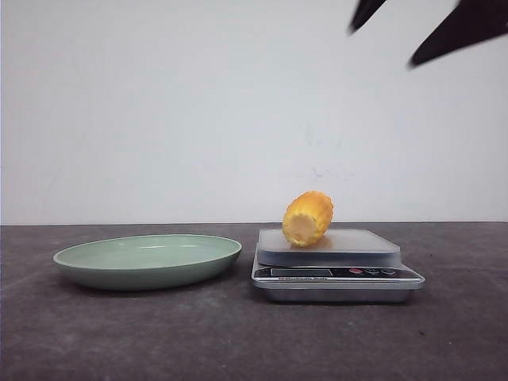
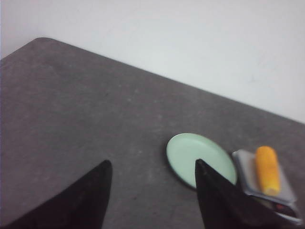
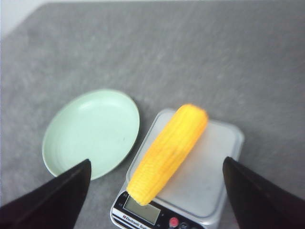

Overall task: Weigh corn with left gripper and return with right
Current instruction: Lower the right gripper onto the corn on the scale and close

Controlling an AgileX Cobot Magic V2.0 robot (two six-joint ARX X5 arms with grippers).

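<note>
The corn (image 1: pixel 308 218) lies on its side on the weighing pan of a small digital scale (image 1: pixel 336 274), touched by neither arm, with an empty pale green plate (image 1: pixel 148 259) just beside the scale on the dark bench (image 1: pixel 238 341). The right gripper (image 3: pixel 155 191) hangs above the scale with jaws spread wide and holding nothing. The left gripper (image 2: pixel 151 191), set well back from plate and scale, likewise has its jaws apart and empty.
</note>
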